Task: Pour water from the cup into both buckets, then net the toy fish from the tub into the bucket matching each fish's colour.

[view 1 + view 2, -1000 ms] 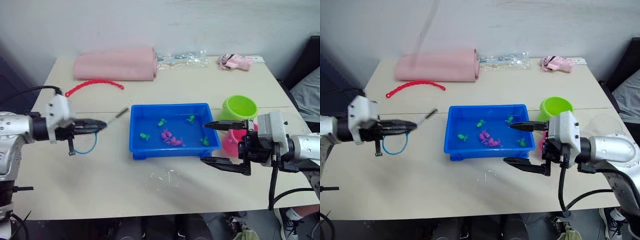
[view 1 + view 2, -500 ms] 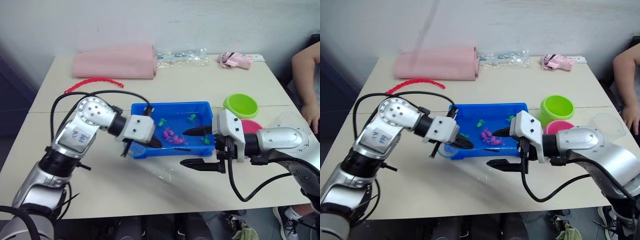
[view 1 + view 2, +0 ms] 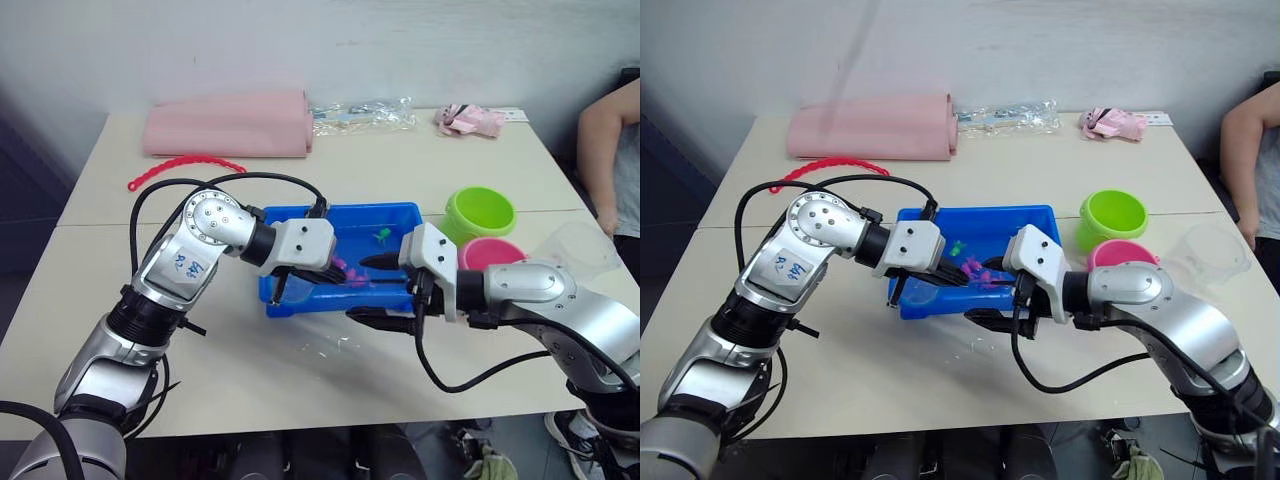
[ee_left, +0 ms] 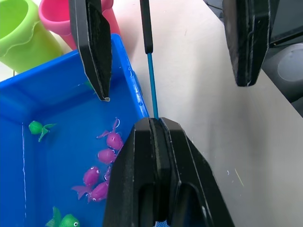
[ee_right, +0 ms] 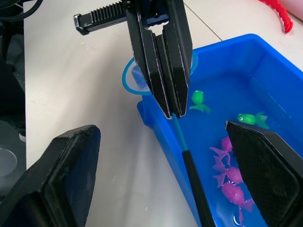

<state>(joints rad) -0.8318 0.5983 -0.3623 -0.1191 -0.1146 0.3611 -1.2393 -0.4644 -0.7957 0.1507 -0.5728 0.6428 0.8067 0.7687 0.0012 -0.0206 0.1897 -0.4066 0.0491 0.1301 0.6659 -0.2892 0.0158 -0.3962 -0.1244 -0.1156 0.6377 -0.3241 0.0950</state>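
Both tools (image 3: 340,275) (image 3: 378,290) and net handle (image 4: 150,61) crowding the tub's (image 3: 395,212) near rim

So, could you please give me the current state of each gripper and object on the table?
Left gripper: shut on the net's handle.
Right gripper: open, its fingers either side of that handle.
Net: hoop past the tub's near edge, handle along the rim.
Tub: holds water and fish.
Fish: pink and green, all in the tub.
Green bucket: upright.
Pink bucket: upright.
Cup: upright beside the pink bucket.
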